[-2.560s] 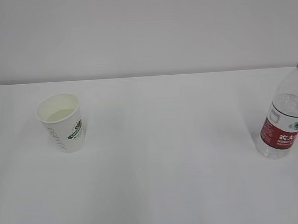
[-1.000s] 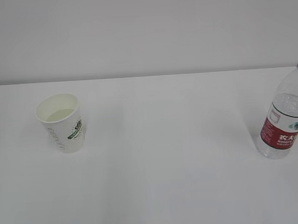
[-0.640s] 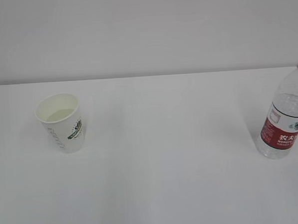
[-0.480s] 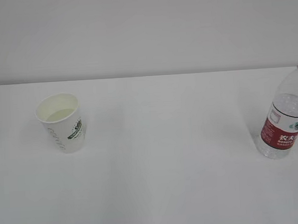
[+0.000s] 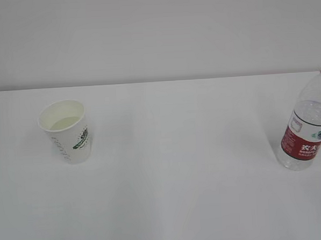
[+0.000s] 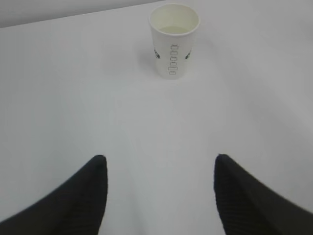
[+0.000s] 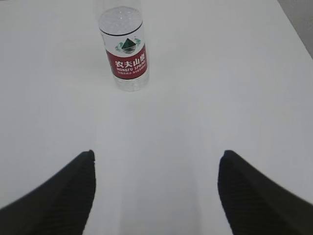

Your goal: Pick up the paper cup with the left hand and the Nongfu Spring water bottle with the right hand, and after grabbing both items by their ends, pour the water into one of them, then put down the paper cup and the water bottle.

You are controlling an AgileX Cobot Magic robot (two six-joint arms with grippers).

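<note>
Standing upright near the left edge of the white bench, the paper cup is holding pale liquid to about half its height or more, while the Nongfu Spring water bottle is standing upright at the right edge, its neck partly cut off by the exterior view. Both items are resting well apart from each other and from either arm. In the left wrist view, the left gripper is hanging with its jaws spread wide and empty, the cup sitting ahead of it and slightly right of the gap between them. In the right wrist view, the right gripper is likewise standing released and empty, with the bottle ahead and offset to the left of the gap. Judging from this layout, neither grasp is begun, or both items are already set down; the pictures do not settle which. Several faults are possible from here. Advancing the left jaws without correcting the sideways offset is likely to push the light cup over and spill its contents. Clamping the thin paper wall too hard is likely to crush it. Approaching the bottle off-centre risks tipping it off the right edge. Whether the bottle is capped cannot be determined.
</note>
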